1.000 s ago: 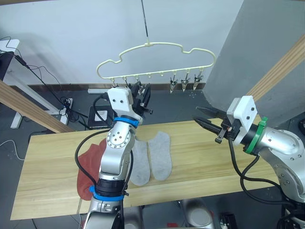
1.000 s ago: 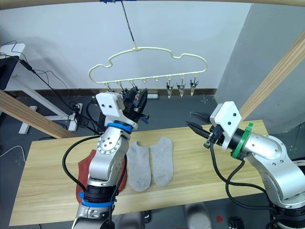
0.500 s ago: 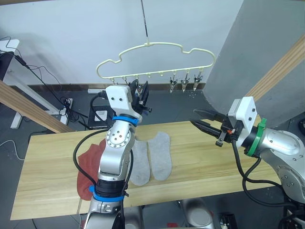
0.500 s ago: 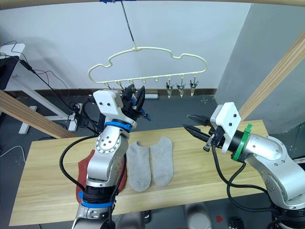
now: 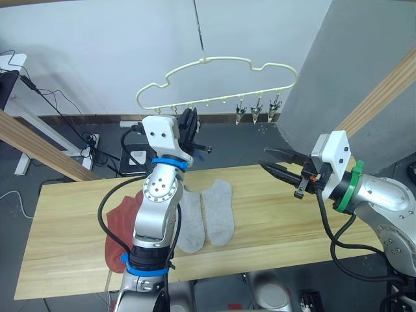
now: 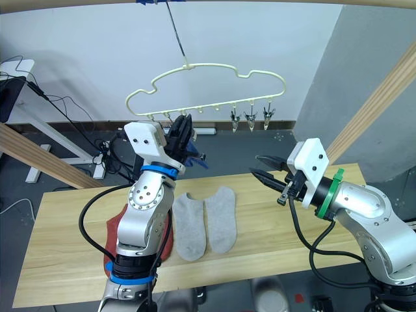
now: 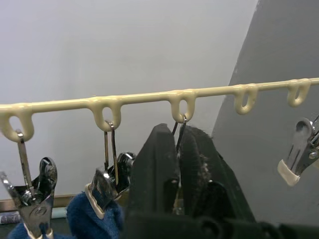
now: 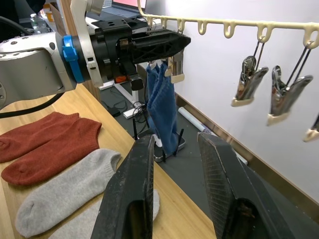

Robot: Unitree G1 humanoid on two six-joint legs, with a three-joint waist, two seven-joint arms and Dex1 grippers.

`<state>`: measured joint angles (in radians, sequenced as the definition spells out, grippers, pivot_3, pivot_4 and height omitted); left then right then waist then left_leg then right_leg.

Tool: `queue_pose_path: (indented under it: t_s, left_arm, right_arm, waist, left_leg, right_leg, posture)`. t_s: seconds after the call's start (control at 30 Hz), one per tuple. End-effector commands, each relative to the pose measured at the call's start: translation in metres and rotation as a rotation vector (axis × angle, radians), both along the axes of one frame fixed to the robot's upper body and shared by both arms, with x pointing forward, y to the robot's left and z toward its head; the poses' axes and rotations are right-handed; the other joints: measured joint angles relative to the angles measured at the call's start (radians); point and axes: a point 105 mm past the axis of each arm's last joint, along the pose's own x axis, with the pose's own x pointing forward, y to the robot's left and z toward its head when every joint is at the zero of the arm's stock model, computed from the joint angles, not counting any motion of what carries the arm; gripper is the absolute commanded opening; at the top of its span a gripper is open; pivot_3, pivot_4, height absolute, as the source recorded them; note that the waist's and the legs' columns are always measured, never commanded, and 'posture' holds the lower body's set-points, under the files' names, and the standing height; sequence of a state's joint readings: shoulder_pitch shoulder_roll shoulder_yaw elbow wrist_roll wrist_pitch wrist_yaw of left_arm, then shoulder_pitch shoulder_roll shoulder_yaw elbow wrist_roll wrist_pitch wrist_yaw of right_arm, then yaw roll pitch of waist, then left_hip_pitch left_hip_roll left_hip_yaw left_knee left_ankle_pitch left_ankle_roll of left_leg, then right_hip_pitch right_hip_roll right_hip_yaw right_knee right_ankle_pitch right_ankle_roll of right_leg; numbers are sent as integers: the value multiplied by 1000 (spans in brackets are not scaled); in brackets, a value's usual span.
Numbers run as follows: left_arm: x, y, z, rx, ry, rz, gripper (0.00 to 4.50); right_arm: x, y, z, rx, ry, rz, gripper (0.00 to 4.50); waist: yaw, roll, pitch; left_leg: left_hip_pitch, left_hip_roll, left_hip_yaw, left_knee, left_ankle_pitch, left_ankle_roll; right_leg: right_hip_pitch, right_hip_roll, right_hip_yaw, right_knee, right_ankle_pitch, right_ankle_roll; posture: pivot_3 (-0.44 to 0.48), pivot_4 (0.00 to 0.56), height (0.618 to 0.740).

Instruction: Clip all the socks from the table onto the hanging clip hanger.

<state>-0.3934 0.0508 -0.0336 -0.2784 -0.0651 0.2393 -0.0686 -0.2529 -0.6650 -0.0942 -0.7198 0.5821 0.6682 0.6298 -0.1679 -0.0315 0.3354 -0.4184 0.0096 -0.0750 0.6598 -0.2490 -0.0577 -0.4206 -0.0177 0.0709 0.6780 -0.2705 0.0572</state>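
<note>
your left gripper (image 6: 184, 127) is raised to the bottom bar of the cream clip hanger (image 5: 218, 64), near its left end. its two black fingers (image 7: 172, 169) are pressed together around one of the metal clips hanging from the bar's loops; in the left wrist view the clip's wire runs down between the fingertips, so the gripper is closed on that clip.

two blue socks (image 8: 162, 102) hang from clips at that same end of the hanger, just beside the left gripper. in the left wrist view a bit of blue fabric (image 7: 92, 219) shows under the neighbouring clip (image 7: 102, 191).

your right gripper (image 5: 279, 162) hovers above the far edge of the table (image 5: 65, 253), well apart from the hanger, pointing toward the left arm. its fingers (image 8: 132, 194) stand apart with nothing between them.

three bare clips (image 6: 250, 117) dangle at the hanger's right end.

on the table, two light grey socks (image 5: 218, 211) lie side by side, flat, toes toward you, in the middle. rust-red socks (image 8: 45, 144) lie just to their left, partly hidden behind your left arm in the head views; the right wrist view shows two of them next to each other.
</note>
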Motion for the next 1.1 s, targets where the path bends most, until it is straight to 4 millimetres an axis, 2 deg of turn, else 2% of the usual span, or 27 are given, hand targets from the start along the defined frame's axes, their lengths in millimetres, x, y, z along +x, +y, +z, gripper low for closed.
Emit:
queue_pose_path:
  t_s: [0.03,0.17,0.27,0.33,0.43,0.5,0.57,0.73,0.93,1.1]
  left_arm:
    - [-6,0,5,-2,-24,5,15]
    - [-7,3,6,-6,-23,6,15]
    - [-7,4,8,-18,-13,-14,0]
    - [-9,2,12,-30,-8,-72,0]
    - [-11,2,17,-40,3,-136,0]
    - [-11,5,18,-25,24,-187,0]
    - [-13,6,19,5,34,-242,0]
    - [-20,9,17,71,87,-354,0]
    - [-22,13,16,90,109,-361,0]
    - [-22,14,15,96,117,-361,0]
  right_arm:
    - [-8,7,7,9,-36,31,1423]
    - [-1,8,-4,-15,-4,-19,1423]
    - [6,14,-30,-53,68,-85,1981]
    - [9,27,-54,-67,122,-142,2645]
    - [11,43,-71,-69,158,-197,3669]
    - [16,57,-90,-73,206,-253,4362]
    - [21,67,-110,-70,253,-322,4435]
    - [34,81,-144,-13,357,-477,4435]
    - [51,95,-162,57,400,-568,4435]
    - [59,107,-173,93,438,-553,4435]
  waist:
    - [0,0,0]
    - [0,0,0]
    - [0,0,0]
    - [0,0,0]
    - [-1,0,0]
    - [-1,0,0]
    - [-2,0,0]
    - [1,1,0]
    - [2,1,0]
    - [4,1,0]
  left_leg:
    - [0,0,0,0,0,0]
    - [0,0,0,0,0,0]
    - [0,0,0,0,0,0]
    - [0,0,0,0,0,0]
    - [0,1,0,0,0,0]
    - [0,1,0,0,0,0]
    - [1,1,0,0,0,0]
    - [0,3,-1,0,0,-1]
    - [1,3,-1,-1,0,0]
    - [1,3,-1,-1,0,0]
  right_leg:
    - [0,0,0,0,0,0]
    - [0,0,0,0,0,0]
    - [0,0,0,0,0,0]
    - [0,0,0,0,0,0]
    - [-1,1,0,1,0,0]
    - [-1,1,0,1,-1,1]
    - [-1,1,0,1,-3,4]
    - [-1,1,0,1,-2,4]
    - [-1,-1,0,1,-1,2]
    - [-1,-1,0,1,0,0]
  posture:
    - [-324,339,740]
    - [-321,339,740]
    - [-321,339,740]
    - [-311,346,740]
    - [-305,351,740]
    - [-295,352,740]
    - [-295,352,740]
    - [-282,353,740]
    - [-263,351,740]
    - [-244,341,740]
